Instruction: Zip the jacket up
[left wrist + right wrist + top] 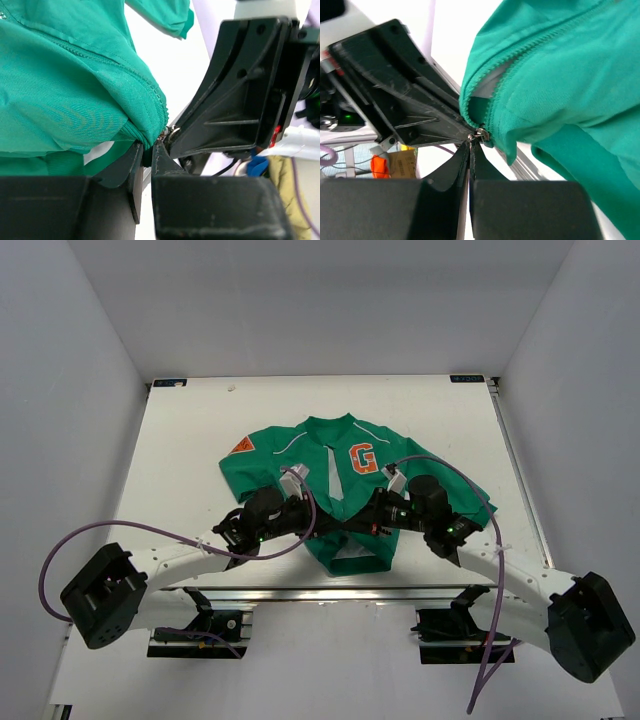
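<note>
At the left of the top view, a purple cable [100, 530] loops over the left arm [170, 565], which reaches in from the lower left of the white table [190, 430]. The left gripper [322, 520] and the right gripper [368, 524] meet nose to nose over the bottom front of the jacket [280, 468] and hide that part from above. The right arm [510, 575] comes in from the lower right with its own purple cable [470, 490]. In the left wrist view, the left gripper [148, 155] has its two fingers squeezed together on the green cloth at the bottom end of the zip, and the right gripper [240, 90] fills the upper right. In the right wrist view, the right gripper [471, 150] has its fingers pressed together on the small silver zip pull [481, 134], and the left gripper [395, 90] blocks the upper left. The jacket lies flat in the middle of the table, collar at the top. It has an orange triangle patch [241, 446] on the sleeve at the left, thin white lines, and an orange G patch [362, 458] on the chest. Above the pull, the two rows of zip teeth [520, 55] are apart. Grey lining [355, 558] shows at the bottom edge.
</note>
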Tool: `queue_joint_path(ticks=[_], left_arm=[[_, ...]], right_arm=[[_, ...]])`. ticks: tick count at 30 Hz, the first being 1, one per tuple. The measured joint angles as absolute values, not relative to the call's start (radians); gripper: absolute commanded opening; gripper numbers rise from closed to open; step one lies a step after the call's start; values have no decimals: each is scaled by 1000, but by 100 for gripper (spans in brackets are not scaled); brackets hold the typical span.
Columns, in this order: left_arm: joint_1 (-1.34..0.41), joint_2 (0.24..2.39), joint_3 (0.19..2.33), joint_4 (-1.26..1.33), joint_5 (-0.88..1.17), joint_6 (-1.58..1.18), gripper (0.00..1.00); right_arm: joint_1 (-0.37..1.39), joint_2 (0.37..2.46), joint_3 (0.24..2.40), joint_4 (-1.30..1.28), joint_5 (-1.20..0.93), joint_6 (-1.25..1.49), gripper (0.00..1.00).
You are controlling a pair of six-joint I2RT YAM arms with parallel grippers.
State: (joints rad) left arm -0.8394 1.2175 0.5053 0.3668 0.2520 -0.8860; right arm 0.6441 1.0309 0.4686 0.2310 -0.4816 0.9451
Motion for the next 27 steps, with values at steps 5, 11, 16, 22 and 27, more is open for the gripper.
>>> queue_joint_path(ticks=[5, 11, 16, 22, 27], left_arm=[[-839, 1215, 508, 338, 282, -817, 0], [-839, 1197, 517, 295, 297, -782, 0], [-839, 1163, 536, 247, 295, -770, 0], [-834, 1148, 582, 173, 283, -754, 24], [-835, 1150, 607, 65, 285, -723, 63]], right_arm=[[646, 1061, 520, 112, -478, 911, 0], [651, 1073, 561, 35, -459, 881, 0], [659, 1086, 646, -58, -448, 762, 0], [659, 1113, 720, -121, -462, 626, 0], [650, 1150, 750, -172, -470, 563, 0]])
